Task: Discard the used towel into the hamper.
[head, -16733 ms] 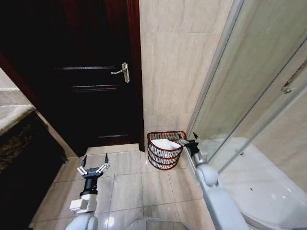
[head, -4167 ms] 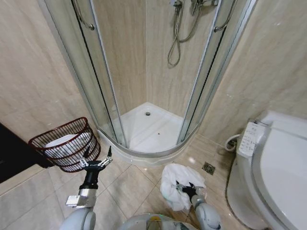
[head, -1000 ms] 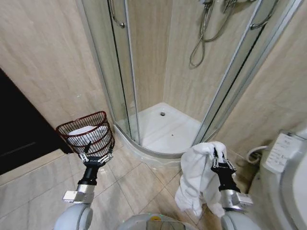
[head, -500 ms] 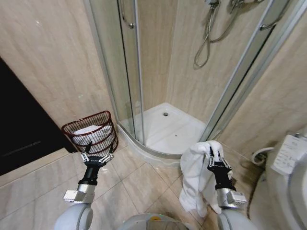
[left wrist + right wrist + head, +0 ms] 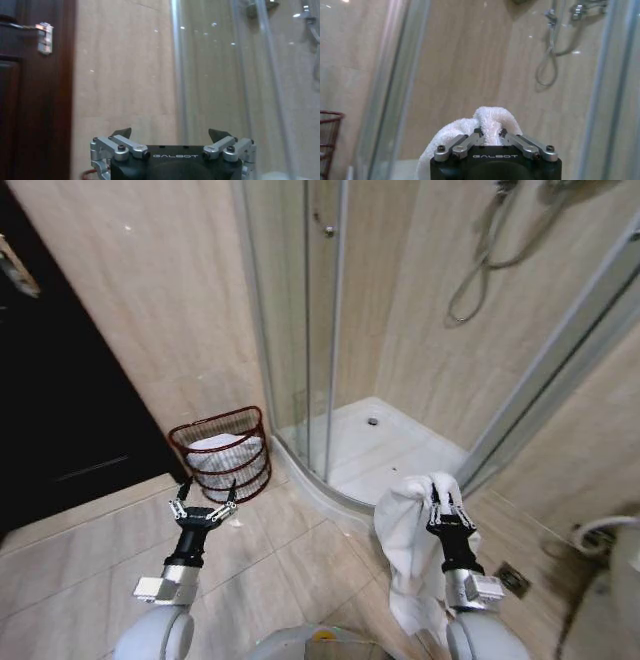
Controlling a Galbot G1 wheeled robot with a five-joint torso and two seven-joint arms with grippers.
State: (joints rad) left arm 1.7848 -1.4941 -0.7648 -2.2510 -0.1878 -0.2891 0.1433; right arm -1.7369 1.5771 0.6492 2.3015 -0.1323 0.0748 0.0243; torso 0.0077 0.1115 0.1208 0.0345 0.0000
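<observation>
Hamper (image 5: 222,453): dark red-brown open-weave basket on the tiled floor (image 5: 90,550), against the beige wall, between the dark door (image 5: 50,380) and the shower enclosure (image 5: 330,330); white cloth (image 5: 218,444) already lies inside it, below the rim
Towel (image 5: 405,525): white, pinched at its top fold, hanging down in front of the shower base
Right end effector (image 5: 437,508): fingers closed on the towel, held up at the right
Left end effector (image 5: 203,505): fingers spread wide, holding nothing; raised just in front of the hamper
</observation>
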